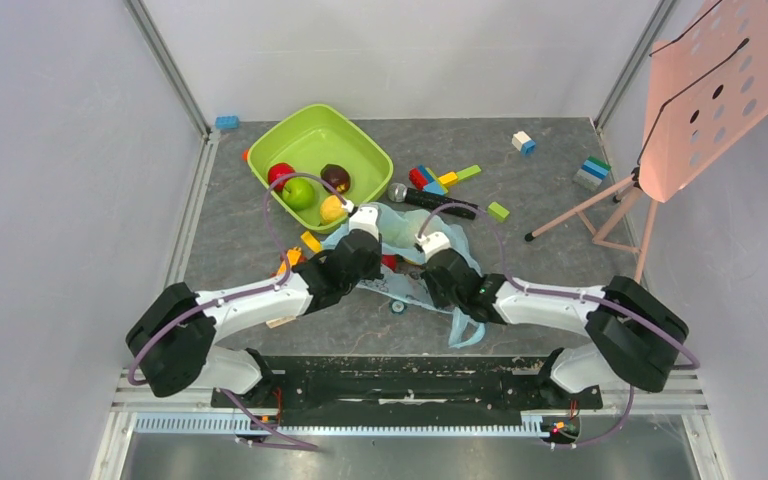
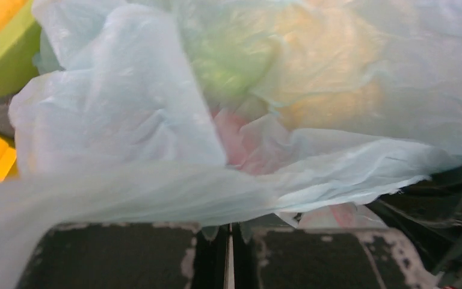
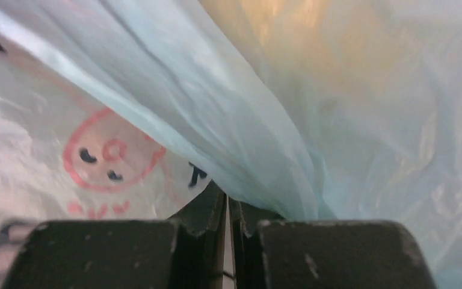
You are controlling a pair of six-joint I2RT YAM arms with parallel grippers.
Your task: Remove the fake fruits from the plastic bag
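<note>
While both arms reach in over the bench [image 1: 550,190], the top view puts the plastic bag [image 1: 400,228] directly between the left hand [image 1: 358,218] and the right hand [image 1: 428,243], touching both. The bag is crumpled and spreads roughly from hand to hand, with a tail trailing back beside the right forearm. Four fake fruits [image 1: 298,192] lie in the green bowl [image 1: 318,135], just beyond the left hand. Building blocks [image 1: 430,180] are scattered beyond the right hand.

Left wrist view: the fingers are together with only a hairline slit between them. A fold of film runs into their tips, so the hand is judged clamped on the bag. Ahead of the fingertips the film bulges over a green lump [image 2: 228,66], with an orange lump [image 2: 331,66] on its right. A reddish patch sits lower and closer in. These are judged to be fruits inside the bag. A corner of the bowl shows far to this hand's left.

Right wrist view: the fingers are together with a pleat of film drawn down into the gap, clamped on the bag. A printed red face [image 3: 111,150] lies to this hand's left. A warm orange glow shows ahead, but its outline cannot be resolved.

Judgement: the remaining fruits lie ahead of the left hand, inboard of the right hand and behind film. The left hand is nearer both fruits and bowl. Neither hand is free. The bag's mouth is visible between the hands in the top view.
</note>
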